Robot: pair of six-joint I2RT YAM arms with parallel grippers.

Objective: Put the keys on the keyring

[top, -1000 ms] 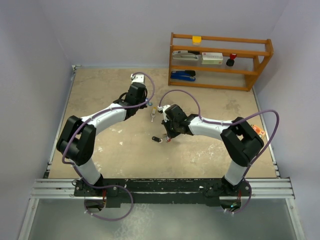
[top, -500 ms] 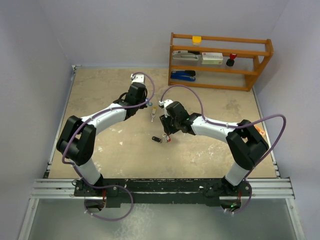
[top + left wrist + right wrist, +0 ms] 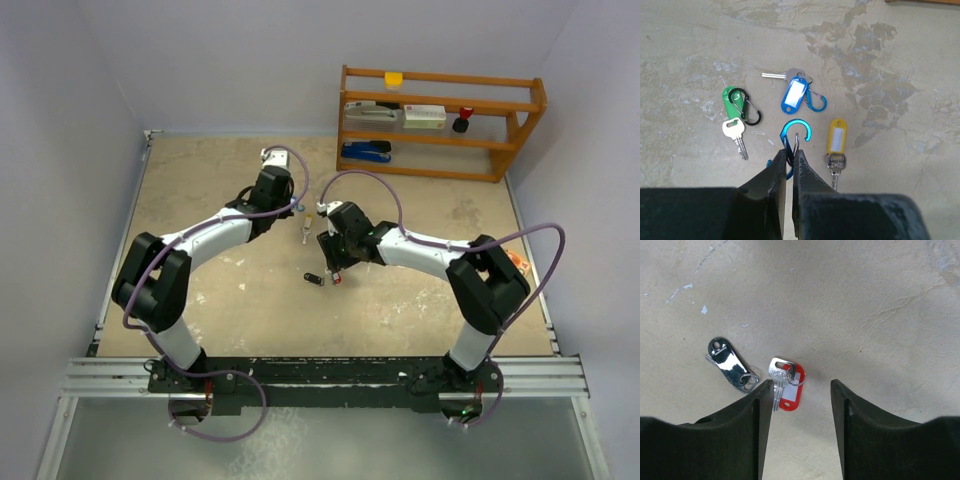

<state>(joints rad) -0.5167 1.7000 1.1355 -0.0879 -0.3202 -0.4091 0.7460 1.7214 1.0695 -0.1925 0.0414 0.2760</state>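
L gripper (image 3: 790,154) is clamped tight on the blue clip (image 3: 796,132), pinching its near end so the hook loop sticks out past the fingertips; can't tell if the clip touches the table (image 3: 200,180). In the L wrist cam three keys lie flat around it, none touching another. The green-tag key (image 3: 730,97) w/ a black clip (image 3: 746,106) is to the left. The blue-tag key (image 3: 794,95) w/ a small blue carabiner (image 3: 817,102) is straight ahead. The yellow-tag key (image 3: 837,135) is to the right, near the held clip. R gripper (image 3: 801,385) hangs low over the table w/ fingers spread and nothing btwn them. The red-tag key (image 3: 790,387) lies flat, its blade end in view just right of the left-hand finger in the R wrist cam. The shiny black-tag key (image 3: 730,365) sits just left of it, apart. From overhead both grippers are mid-table, L one farther back, R one nearer. A wooden shelf (image 3: 440,120) stands at the far right, well apart.
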